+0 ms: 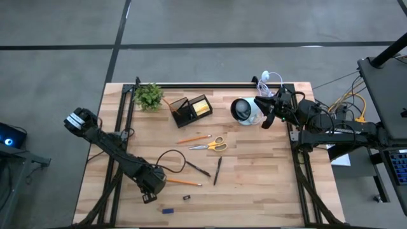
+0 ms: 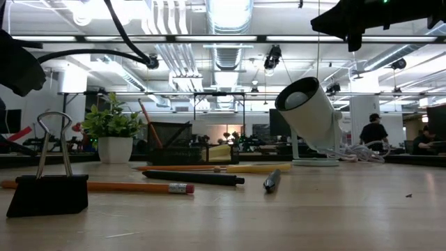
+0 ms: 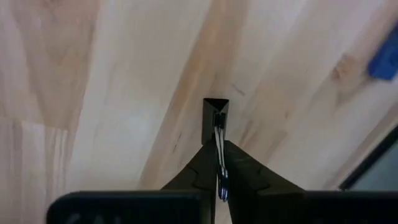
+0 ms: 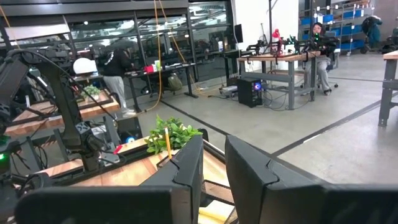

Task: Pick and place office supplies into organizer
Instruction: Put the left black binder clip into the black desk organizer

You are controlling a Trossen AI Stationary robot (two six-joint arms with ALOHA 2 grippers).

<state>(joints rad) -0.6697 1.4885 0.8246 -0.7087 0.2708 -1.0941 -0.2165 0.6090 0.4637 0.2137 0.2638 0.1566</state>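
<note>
1. The left gripper (image 1: 150, 193) is down at the table's near-left part, clenched on a black binder clip (image 3: 216, 118) (by its wire handle).
2. The right gripper (image 1: 269, 113) waits by the white lamp (image 1: 243, 109), fingers apart.
3. The organizer (image 1: 191, 110) sits at the far side, beside the plant (image 1: 149, 95).
4. Scissors (image 1: 212, 145), pencils and pens lie mid-table.

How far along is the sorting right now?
Done: the organizer already holds a pencil and the yellow sticky notes. In hand: the left gripper is shut on a binder clip near the table's front left. Left: the scissors, two pencils, two pens and two small bits. The right gripper waits open near the white lamp.
</note>
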